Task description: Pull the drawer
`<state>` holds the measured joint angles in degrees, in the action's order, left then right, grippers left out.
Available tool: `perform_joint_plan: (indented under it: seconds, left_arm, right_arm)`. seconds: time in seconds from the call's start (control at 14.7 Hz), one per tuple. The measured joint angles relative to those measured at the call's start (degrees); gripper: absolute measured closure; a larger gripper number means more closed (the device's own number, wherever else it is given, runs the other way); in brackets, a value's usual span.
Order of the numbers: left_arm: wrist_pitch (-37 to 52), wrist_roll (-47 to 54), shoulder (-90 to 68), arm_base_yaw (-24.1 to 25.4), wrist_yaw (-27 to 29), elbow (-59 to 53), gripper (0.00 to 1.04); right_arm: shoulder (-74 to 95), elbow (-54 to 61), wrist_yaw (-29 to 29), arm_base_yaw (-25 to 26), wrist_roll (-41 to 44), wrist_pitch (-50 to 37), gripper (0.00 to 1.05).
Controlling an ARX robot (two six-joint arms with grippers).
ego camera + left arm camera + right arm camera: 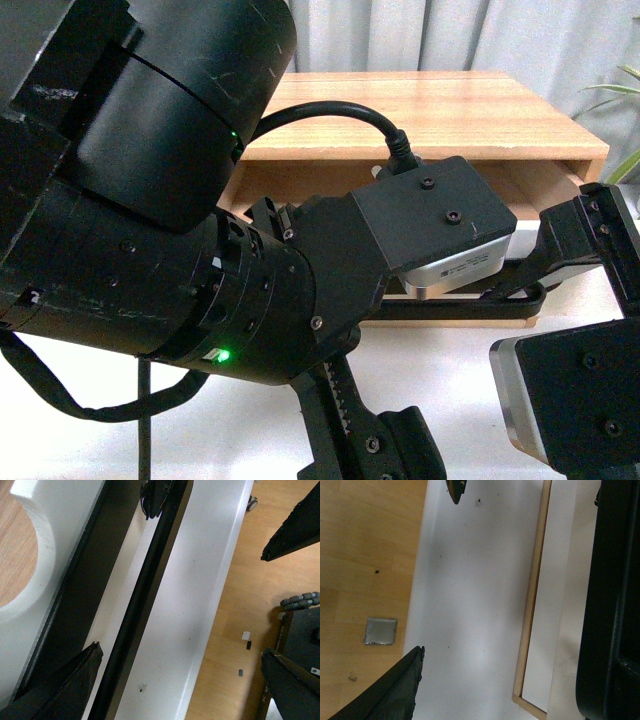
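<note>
Hovering with jaws spread, the left gripper (124,580) is hanging close over the black bar handle (135,610) of the drawer (200,580). The right gripper (437,575), jaws also parted, is hanging above the tabletop (475,630). The left arm (200,250) is hiding most of the drawer in the front view.

Home-like room: curtains (450,35), wood floor (260,605)

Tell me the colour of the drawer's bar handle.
Black bar handle, best seen in the left wrist view.

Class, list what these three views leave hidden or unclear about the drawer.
1. Left wrist view: frame edges cut off both ends of the handle and most of the drawer.
2. Front view: the left arm hides nearly all the drawer front.
3. Right wrist view: a cut-off black shape cannot be identified.
</note>
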<state>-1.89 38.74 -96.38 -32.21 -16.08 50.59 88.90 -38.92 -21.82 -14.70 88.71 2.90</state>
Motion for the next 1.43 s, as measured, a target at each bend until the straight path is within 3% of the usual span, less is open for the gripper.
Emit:
perform_joint_plan:
  seconds: [0.27, 0.61, 0.75, 0.95, 1.09, 1.22, 1.43]
  left_arm:
    - [-0.4, -1.3, 1.2, 0.3, 0.5, 0.0, 0.07]
    - [-2.0, -7.6, 11.1, 3.7, -5.7, 0.1, 0.07]
    - [1.3, -11.3, 14.1, 6.1, -9.2, -0.5, 0.07]
    - [11.7, -22.6, 16.7, 14.8, -10.1, -2.2, 0.07]
    - [21.0, -34.3, 18.1, 23.2, -7.0, -4.2, 0.07]
    - [22.0, -44.2, 20.7, 30.3, 0.0, -6.4, 0.07]
    - [17.5, -45.9, 25.9, 35.9, 10.6, -13.8, 0.07]
  right_arm:
    - [-0.4, 0.1, 0.5, 0.1, -0.5, -1.0, 0.06]
    - [-9.2, -3.0, -3.1, 3.5, -4.9, 4.4, 0.06]
    - [-11.2, -4.8, -6.2, 5.3, -10.5, 3.4, 0.06]
    - [-11.8, -5.5, -8.0, 8.9, -23.5, -0.7, 0.06]
    - [-14.4, -3.7, -7.4, 9.5, -38.1, -8.0, 0.06]
    - [-15.8, -3.4, -0.7, 11.1, -56.0, -13.2, 0.06]
    - [-15.1, -1.1, 5.8, 16.5, -80.7, -15.5, 0.06]
